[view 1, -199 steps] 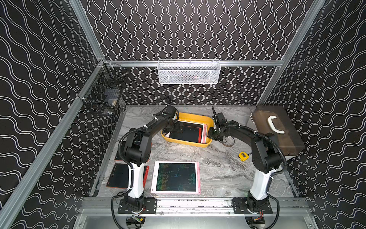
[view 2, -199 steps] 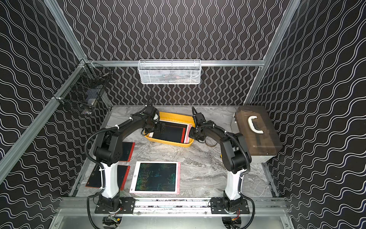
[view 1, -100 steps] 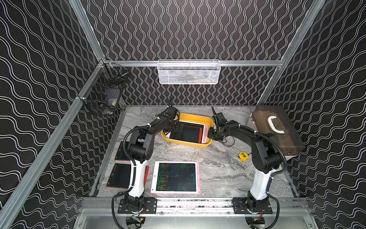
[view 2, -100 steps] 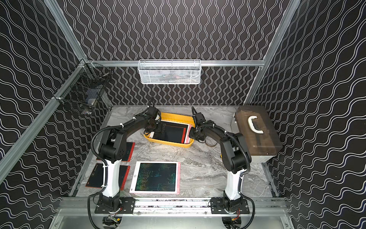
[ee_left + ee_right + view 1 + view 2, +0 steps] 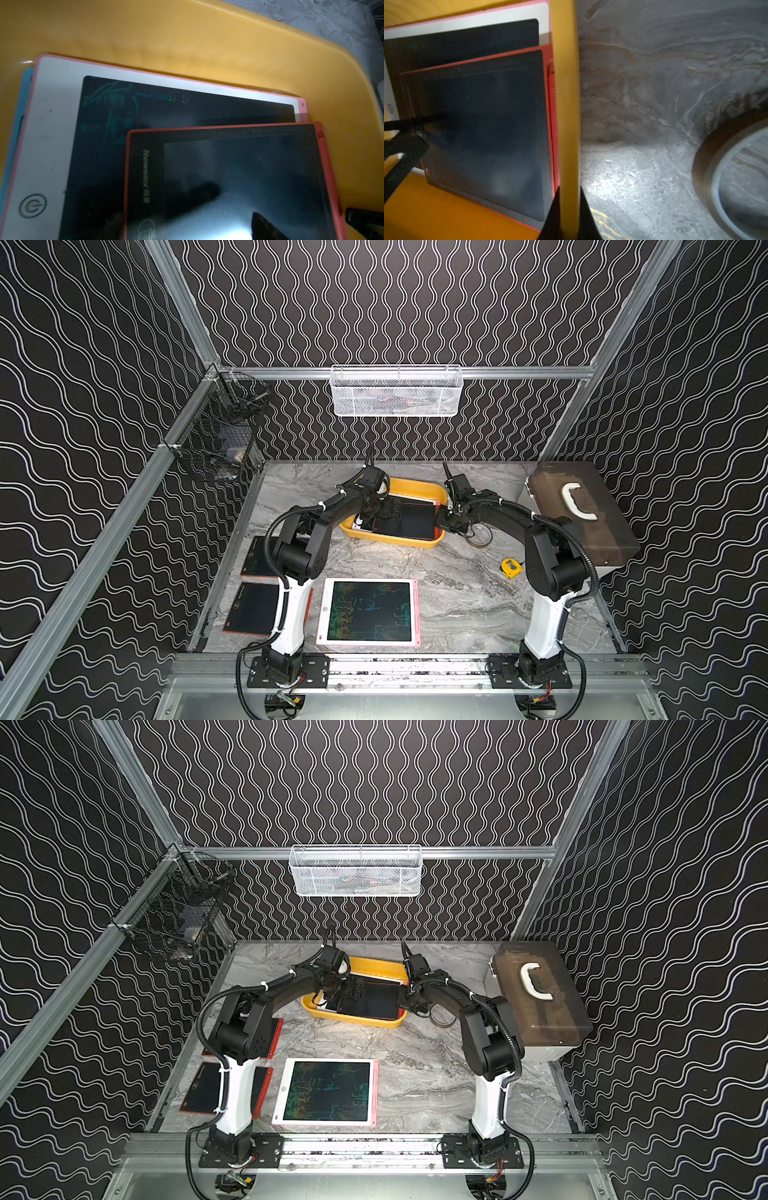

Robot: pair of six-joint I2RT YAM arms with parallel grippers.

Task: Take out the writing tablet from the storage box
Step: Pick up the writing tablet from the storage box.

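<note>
Storage box: the yellow storage box [image 5: 415, 488] [image 5: 376, 966] stands on the marble table [image 5: 415, 572], towards the back, between the two arms.
Writing tablet: the red-framed writing tablet [image 5: 409, 522] [image 5: 239, 176] [image 5: 483, 124] lies inside the storage box, screen up and dark, on top of the stack.
Stack below: a white tablet with pink edge [image 5: 52, 135] lies under the writing tablet and shows beyond it on two sides. A thin blue edge [image 5: 27, 93] shows beneath that.
Left gripper: the left gripper [image 5: 383, 512] is released, jaws spread wide, low over the box end nearer the left arm. In the left wrist view one fingertip [image 5: 264, 228] is over the screen and the other sits just outside the red frame. Contact with the tablet cannot be told.
Right gripper: the right gripper [image 5: 442, 522] [image 5: 569, 220] is clenched on the box wall at the opposite end, one finger inside and one outside.
Table, front: a white-framed tablet with scribbles [image 5: 368, 611] lies flat between the arm bases.
Table, left edge: two dark red-edged tablets [image 5: 253, 608] lie by the left arm's base.
Table, right: a tape roll [image 5: 478, 536] lies just beside the right arm, with a yellow tape measure [image 5: 511, 568] nearer the front. A grey case [image 5: 582, 514] stands at the right edge.
Back rail: a white mesh basket [image 5: 397, 391] hangs there.
</note>
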